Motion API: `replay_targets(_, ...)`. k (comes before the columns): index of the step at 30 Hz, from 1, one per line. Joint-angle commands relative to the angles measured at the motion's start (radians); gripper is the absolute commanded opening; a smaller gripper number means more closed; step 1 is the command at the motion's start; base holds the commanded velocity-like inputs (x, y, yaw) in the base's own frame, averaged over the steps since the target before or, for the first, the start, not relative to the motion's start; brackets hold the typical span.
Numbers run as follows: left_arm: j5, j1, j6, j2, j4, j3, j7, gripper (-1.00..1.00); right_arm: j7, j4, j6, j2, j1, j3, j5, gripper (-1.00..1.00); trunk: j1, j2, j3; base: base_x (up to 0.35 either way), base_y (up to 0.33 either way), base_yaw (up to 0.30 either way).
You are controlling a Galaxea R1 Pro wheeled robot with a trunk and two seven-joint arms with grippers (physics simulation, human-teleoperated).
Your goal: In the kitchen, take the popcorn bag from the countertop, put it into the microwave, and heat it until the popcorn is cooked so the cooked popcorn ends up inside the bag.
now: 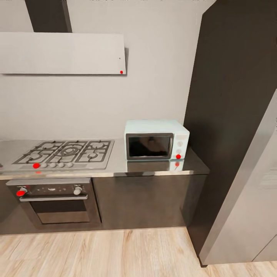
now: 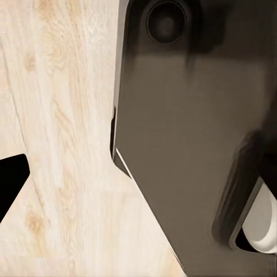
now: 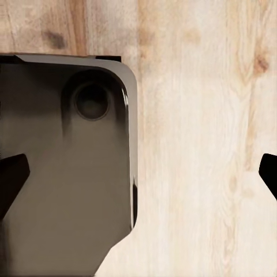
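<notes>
We stand back from the kitchen run, looking down on it from the head camera. The microwave (image 1: pixel 156 139) sits on the bench (image 1: pixel 154 169), at its right end, just beside the tall dark cabinet (image 1: pixel 231 115). Its dark glass door is shut; a red mark shows at the lower corner of its knob panel. The gas hob (image 1: pixel 65 152) lies to the left, the built-in oven (image 1: pixel 57 202) below it, the white range hood (image 1: pixel 61 53) on the wall above.

We see no popcorn bag on the stretch of bench in view; where it lies we cannot tell.

Both wrist cameras look down at the wooden floor (image 2: pixel 63 144) and the robot's own dark base (image 3: pixel 63 190). The right gripper (image 3: pixel 138 173) shows a dark fingertip at each side of its view, well apart, so we judge it spread and empty. For the left gripper (image 2: pixel 10 182) we see a dark fingertip at each side too, the right one dim against the base, well apart; we judge it spread as well.

Risks from here, as we judge them:
- The bag must be found first; driving up to the microwave without it wastes the approach.
- The microwave is close against the cabinet, so an arm may have little room on that side.
- The door is shut; reaching with a bag in hand leaves the other gripper to open it.
</notes>
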Motion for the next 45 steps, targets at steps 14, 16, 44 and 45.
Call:
replay_targets(14,0.001,0.000,0.001,-0.002,-0.001,0.006,0.000,1.00,-0.001,-0.149,-0.001,0.000,-0.001,0.005,0.005,1.00,-0.054,0.098,0.043,0.000,0.000,0.000)
replay_targets(16,0.001,0.000,0.001,-0.002,-0.001,0.006,0.000,1.00,-0.003,-0.248,-0.001,0.000,-0.001,0.005,0.007,1.00,-0.061,0.112,0.049,0.000,0.000,0.000)
replay_targets(44,0.000,0.000,0.002,-0.005,-0.001,0.005,-0.001,1.00,-0.038,-1.309,0.107,-0.007,-0.081,0.004,0.006,1.00,-0.092,0.168,0.074,0.133,0.000,0.000)
replay_targets(45,0.000,0.000,0.002,-0.004,-0.001,0.005,-0.001,1.00,-0.038,-1.314,0.144,-0.008,-0.105,0.004,0.006,1.00,-0.092,0.168,0.074,0.284,0.000,0.000)
